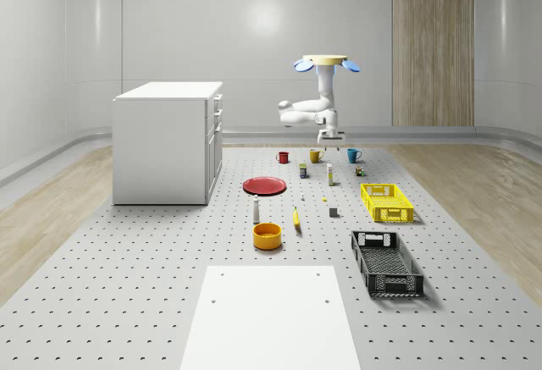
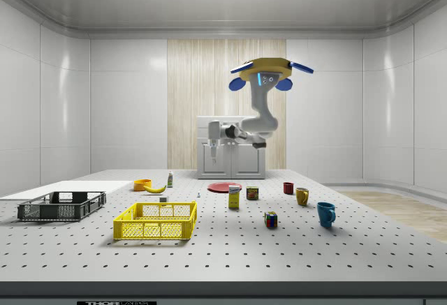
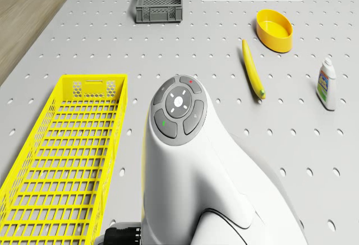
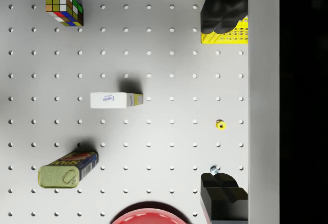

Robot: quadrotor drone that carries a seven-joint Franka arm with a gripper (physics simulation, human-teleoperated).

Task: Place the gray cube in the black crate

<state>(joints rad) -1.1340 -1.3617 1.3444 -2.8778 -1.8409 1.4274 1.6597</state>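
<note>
Perforated gray table [image 1: 127,285] fills a bright white room with a wood panel on the far wall. On it the gray cube [image 1: 334,212] is a small dark block with plain faces, sitting between the banana [image 1: 296,218] and the yellow crate [image 1: 387,202], well apart from the black crate [image 1: 386,262], which lies nearer the whole-scene camera. Above the table's far part the drone [image 1: 326,63] hovers, its arm bent down. The gripper [image 4: 224,101] hangs high over the small white box [image 4: 116,100], fingers spread apart, grasping nothing.
</note>
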